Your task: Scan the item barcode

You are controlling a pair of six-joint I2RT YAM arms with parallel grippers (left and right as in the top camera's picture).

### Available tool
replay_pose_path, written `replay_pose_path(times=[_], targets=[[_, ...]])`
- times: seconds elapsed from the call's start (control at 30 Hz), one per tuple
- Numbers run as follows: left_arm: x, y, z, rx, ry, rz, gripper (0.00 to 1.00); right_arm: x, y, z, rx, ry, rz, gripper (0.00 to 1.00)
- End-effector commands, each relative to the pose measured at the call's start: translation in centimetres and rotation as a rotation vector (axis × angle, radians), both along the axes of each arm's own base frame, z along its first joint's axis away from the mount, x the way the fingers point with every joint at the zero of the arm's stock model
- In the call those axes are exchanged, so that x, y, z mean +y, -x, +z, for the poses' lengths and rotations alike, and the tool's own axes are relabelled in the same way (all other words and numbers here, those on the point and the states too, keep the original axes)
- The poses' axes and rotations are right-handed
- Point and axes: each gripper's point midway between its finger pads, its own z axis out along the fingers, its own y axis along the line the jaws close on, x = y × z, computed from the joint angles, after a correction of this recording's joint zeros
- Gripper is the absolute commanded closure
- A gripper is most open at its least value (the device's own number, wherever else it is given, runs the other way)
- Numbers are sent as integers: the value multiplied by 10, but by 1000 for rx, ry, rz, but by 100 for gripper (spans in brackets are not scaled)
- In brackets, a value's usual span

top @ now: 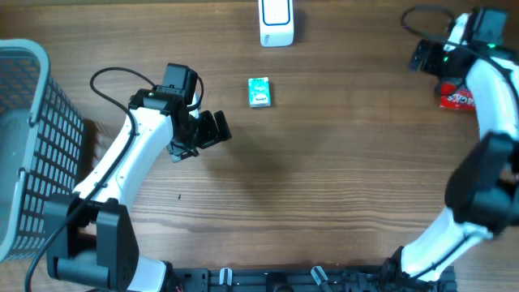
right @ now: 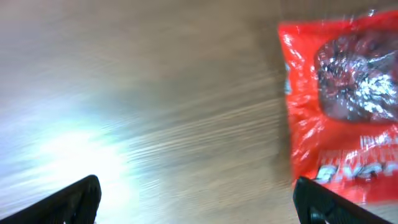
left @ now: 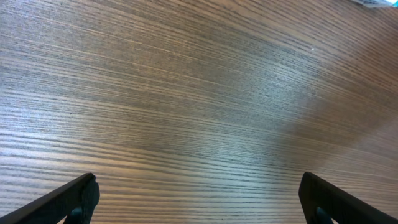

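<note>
A red snack packet lies flat on the wooden desk at its right edge, partly hidden under the white right arm in the overhead view. The right wrist camera, blurred, shows the same packet filling the right of the frame, glossy and crinkled, with white lettering too smeared to read. The right gripper hangs over bare wood just beside it, jaws spread wide with nothing between them. Whether the finger nearest the packet touches it cannot be told.

A small green box sits alone near the middle of the desk, towards the far side. Beyond it, at the far edge, stands a white barcode scanner with blue trim, well apart from the red packet.

The left gripper hovers near the green box, on its near-left side and clear of it. Its wrist camera shows only wood grain between its jaws, which stand wide apart and empty. A grey mesh basket stands at the desk's left edge.
</note>
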Motion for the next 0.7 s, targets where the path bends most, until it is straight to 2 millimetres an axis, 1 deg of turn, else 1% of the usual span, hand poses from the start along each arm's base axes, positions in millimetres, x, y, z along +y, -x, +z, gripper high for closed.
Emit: replay_pose_path(times=[0.0,0.03,0.07,0.1,0.13,0.17,0.2,0.23,0.27,0.37,0.47,0.5,0.57,0.67], targets=[[1,-4,6,-22,-8,8,0,46,21,75,-112,-188,23,0],[1,-4,6,-23,-7,8,0,61,33,87,-107,-231,57,0],[1,-4,6,-22,-7,8,0,81,46,97,-94,-289,106,0],[1,-4,6,-23,-7,8,0,95,55,101,-77,-329,137,0],[1,-4,6,-22,-7,8,0,114,64,103,-52,-374,177,0],[1,-4,6,-22,-7,8,0,127,70,102,-25,-404,204,0],[1,-4,6,-22,-7,8,0,140,76,98,11,-425,228,0],[1,-4,6,-22,-7,8,0,159,84,88,64,-431,270,0],[1,-4,6,-22,-7,8,0,171,88,82,85,-431,303,0],[1,-4,6,-23,-7,8,0,214,101,56,155,-427,405,0],[1,-4,6,-22,-8,8,0,244,105,39,170,-407,480,0],[1,-4,6,-22,-7,8,0,252,103,38,154,-401,501,0],[1,-4,6,-22,-7,8,0,261,96,41,109,-396,529,0],[1,-4,6,-23,-7,8,0,264,84,47,63,-409,507,0]])
